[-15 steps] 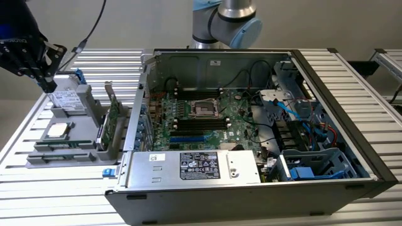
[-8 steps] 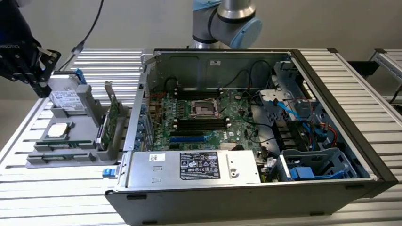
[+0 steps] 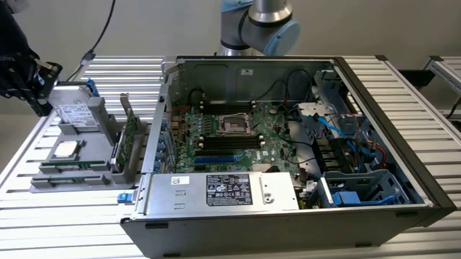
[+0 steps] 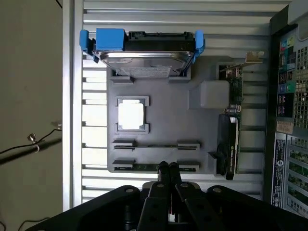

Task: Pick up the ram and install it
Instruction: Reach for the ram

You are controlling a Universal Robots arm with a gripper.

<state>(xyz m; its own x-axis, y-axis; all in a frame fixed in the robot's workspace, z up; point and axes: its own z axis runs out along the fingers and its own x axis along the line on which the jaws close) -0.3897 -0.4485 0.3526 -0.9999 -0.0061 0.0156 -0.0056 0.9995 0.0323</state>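
Gripper (image 3: 40,105): while it hangs at ten o'clock in the exterior view, over the tray's far end, its two black fingers (image 4: 162,175) are pressed together with nothing between them; in the wrist view their tips (image 4: 167,168) lie over the ram's slot.
Table (image 3: 65,232): ribbed aluminium slats.
Tray (image 3: 43,186): grey moulded holder at nine o'clock in the exterior view, just beside the computer case.
Hard drive (image 3: 75,110): silver, propped at the tray's twelve o'clock end, with a blue bracket (image 4: 110,39) on it; its sticker cannot be read.
Processor (image 3: 65,149): square and silver, in a pocket at six o'clock from the hard drive.
Ram (image 3: 72,164): a thin green stick seated on edge in a tray slot at six o'clock from the processor. Its long axis runs along the nine-to-three line of the exterior view, along the line of the fingers (image 4: 142,167).
Expansion card (image 3: 129,137): green, upright at the tray's three o'clock side, its long axis square to the ram's (image 4: 231,144).
Computer case (image 3: 273,237): black, lying open at centre.
Motherboard (image 3: 223,140): green, flat inside the case.
Power supply (image 3: 165,194): silver box at six o'clock from the motherboard.
Label (image 3: 228,190): black with white print and marks, too small to read.
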